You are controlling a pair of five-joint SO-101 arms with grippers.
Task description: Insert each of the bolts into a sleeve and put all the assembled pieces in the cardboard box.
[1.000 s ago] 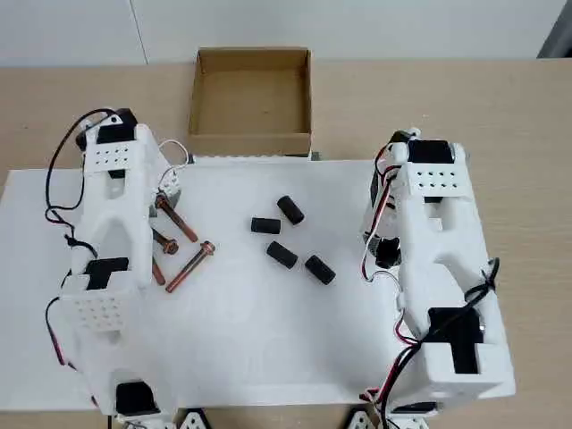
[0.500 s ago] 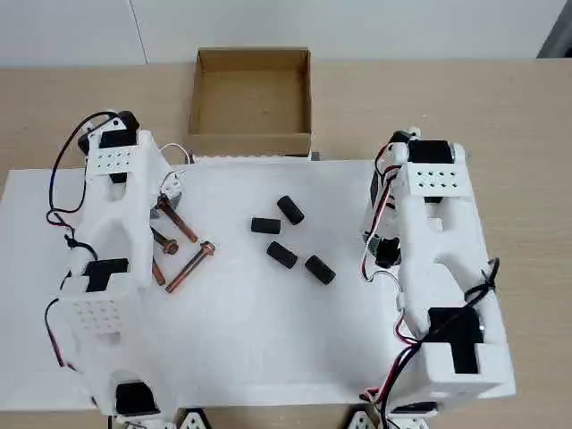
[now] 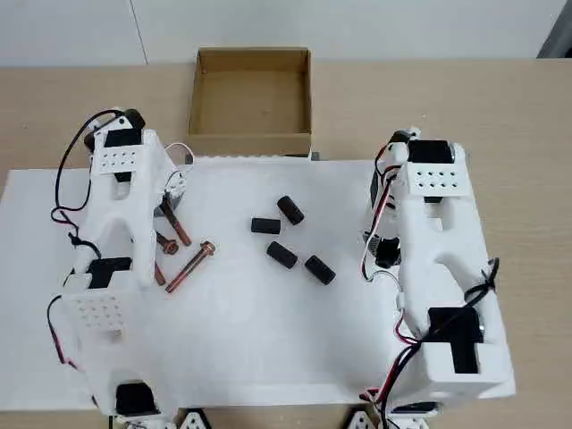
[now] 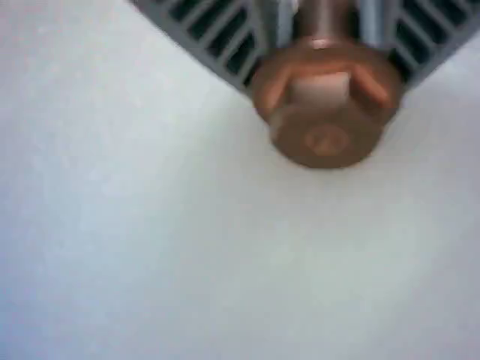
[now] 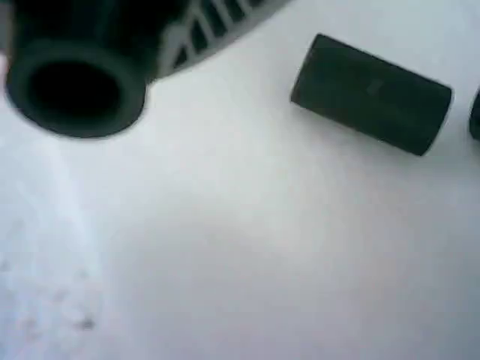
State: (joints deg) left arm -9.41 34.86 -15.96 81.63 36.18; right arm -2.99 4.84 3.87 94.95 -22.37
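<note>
Bolts (image 3: pixel 167 242) under left arm (image 3: pixel 121 206): partly hidden | gripped bolt (image 4: pixel 324 112): shank cut off, blurred | edge sleeve (image 5: pixel 475 112): cut off

Left arm (image 3: pixel 121 206): base at the near side, links rising away from it, elbow high at the far end, wrist folded down on the inner side. Left tool (image 4: pixel 322 26): ribbed jaws closed on the shank of a bolt (image 4: pixel 326 112), whose head faces the wrist camera.

Right arm (image 3: pixel 438 241): mirrored folded pose, elbow high at the far end, wrist dropped inward. Right tool (image 3: pixel 385 250): held low, clamped on a sleeve (image 5: pixel 75 86), whose open bore faces the wrist camera.
</note>
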